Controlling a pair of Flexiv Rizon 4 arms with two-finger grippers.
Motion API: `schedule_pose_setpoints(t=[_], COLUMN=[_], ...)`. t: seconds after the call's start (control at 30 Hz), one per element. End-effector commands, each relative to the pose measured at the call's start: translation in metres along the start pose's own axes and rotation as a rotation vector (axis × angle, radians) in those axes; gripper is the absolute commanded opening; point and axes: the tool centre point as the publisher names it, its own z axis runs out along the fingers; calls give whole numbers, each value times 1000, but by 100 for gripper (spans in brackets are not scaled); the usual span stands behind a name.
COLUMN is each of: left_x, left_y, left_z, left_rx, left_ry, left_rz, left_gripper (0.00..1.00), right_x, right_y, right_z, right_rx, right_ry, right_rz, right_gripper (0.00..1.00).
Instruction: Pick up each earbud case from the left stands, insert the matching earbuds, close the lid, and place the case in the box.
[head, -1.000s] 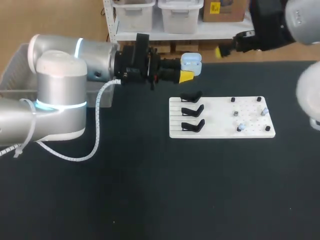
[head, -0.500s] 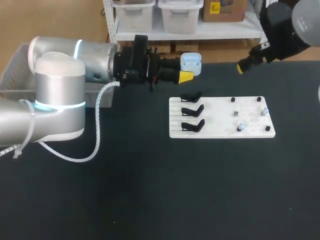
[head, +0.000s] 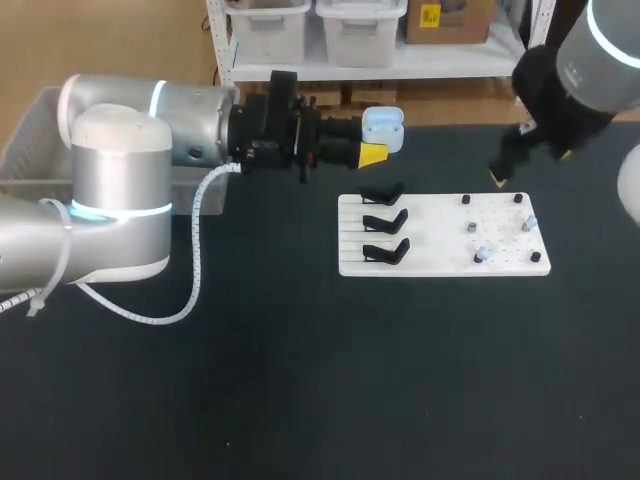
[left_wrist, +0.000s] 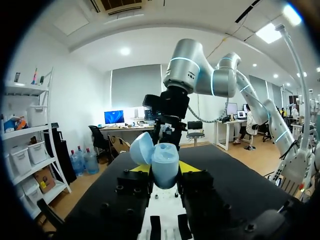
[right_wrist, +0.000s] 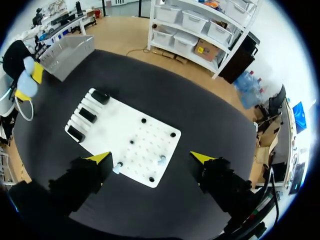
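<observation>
While the left gripper (left_wrist: 164, 167) clamps the pale blue earbud case (head: 382, 127), lid up, above the table (head: 300, 350) beyond the white board (right_wrist: 125, 135), the right gripper (right_wrist: 151, 158) hangs wide open and empty over what look like earbuds (right_wrist: 161, 161) on that board.

Stands (head: 385, 221) left on board (head: 430, 238); earbuds (head: 481, 255) right.

txt legible: 0 | white board (head: 430, 245): no print readable | earbud case (head: 382, 128): no label or no. readable, head + wrist views | signs/brands on table items: none made out
</observation>
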Motion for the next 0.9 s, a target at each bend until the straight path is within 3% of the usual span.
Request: schedule_pose_setpoints(t=[0.03, 0.37, 0.9], left_x=[1, 1, 1], left_y=[1, 1, 1], left_z=[0, 0, 0], left_rx=[0, 0, 0], left_ry=[-2, -2, -2], left_rz=[1, 1, 1], left_gripper=[0, 0, 0], right_x=[4, 30, 31], right_y=[-2, -11, -11], right_z=[14, 35, 37], right_rx=[-12, -23, -23], right_ry=[36, 111, 111], right_rz=[14, 41, 45], right_gripper=[100, 100, 100])
